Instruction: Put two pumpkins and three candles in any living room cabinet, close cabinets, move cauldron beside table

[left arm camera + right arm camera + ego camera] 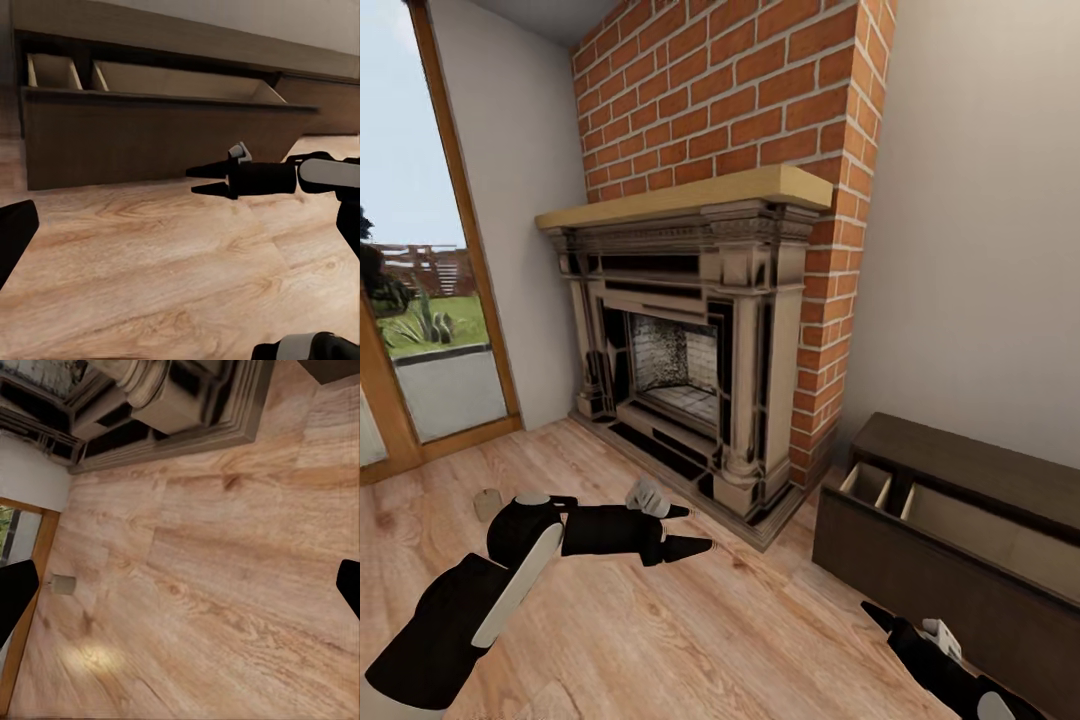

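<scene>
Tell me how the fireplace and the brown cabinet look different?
The fireplace is tall, with red bricks above it; the cabinet is long and low. The fireplace is pale carved stone with black; the cabinet is plain dark wood, its drawer pulled open. Both stand on the wooden floor against walls.

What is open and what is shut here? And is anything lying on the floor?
Cabinet: top drawer open, nothing visible inside.
Left pincer: empty, open.
Right pincer: empty, open.
Candle: standing upright on the wood floor.
Fireplace: unlit.
</scene>
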